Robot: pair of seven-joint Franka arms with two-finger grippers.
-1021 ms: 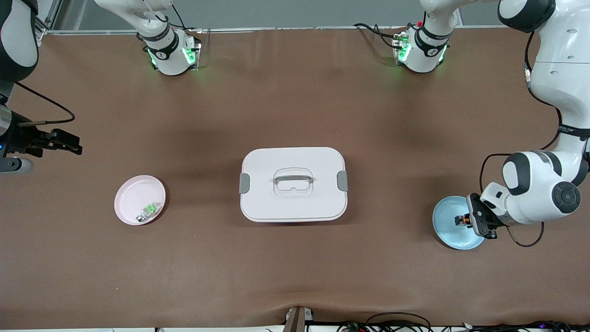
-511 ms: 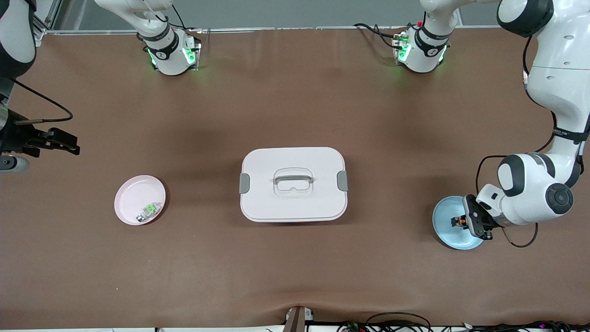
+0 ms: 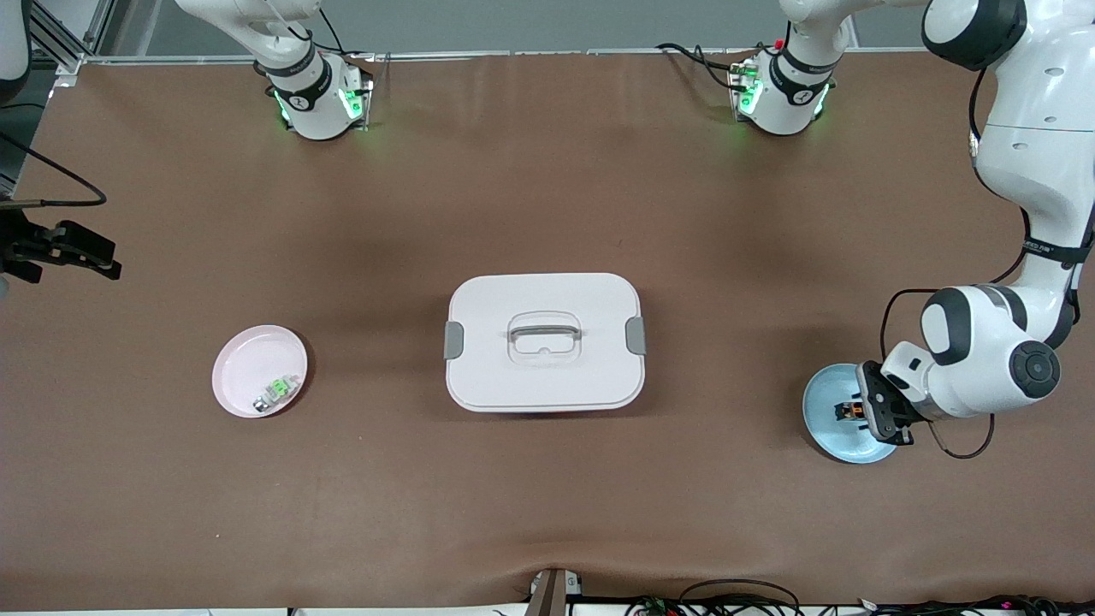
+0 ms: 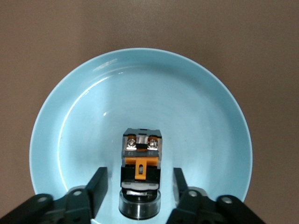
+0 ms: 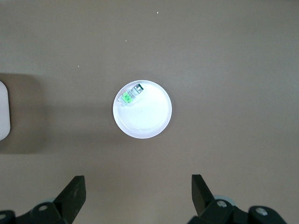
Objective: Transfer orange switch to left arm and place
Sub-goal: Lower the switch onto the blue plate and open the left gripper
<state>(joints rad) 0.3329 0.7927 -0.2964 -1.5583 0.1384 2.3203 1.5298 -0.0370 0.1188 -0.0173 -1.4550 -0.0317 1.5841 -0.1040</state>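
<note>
The orange switch (image 3: 846, 411), black with an orange band and a silvery end, lies in a blue plate (image 3: 823, 428) at the left arm's end of the table. My left gripper (image 3: 858, 412) is low over the plate. In the left wrist view its open gripper (image 4: 139, 185) straddles the switch (image 4: 141, 170), with a gap on each side between the switch and the fingers (image 4: 98, 181). My right gripper (image 3: 85, 249) is up over the right arm's end of the table, open and empty (image 5: 138, 186). The white box (image 3: 544, 340) stands mid-table between the two plates.
A pink plate (image 3: 248, 370) holds a green-and-white component (image 3: 278, 390) on the right arm's side of the box; both show in the right wrist view, plate (image 5: 149, 122) and component (image 5: 129, 97). The box edge (image 5: 3, 112) shows there too.
My left gripper has moved a little along the blue plate, opening around the switch. My right gripper has drifted outward, toward the table's edge at the right arm's end.
</note>
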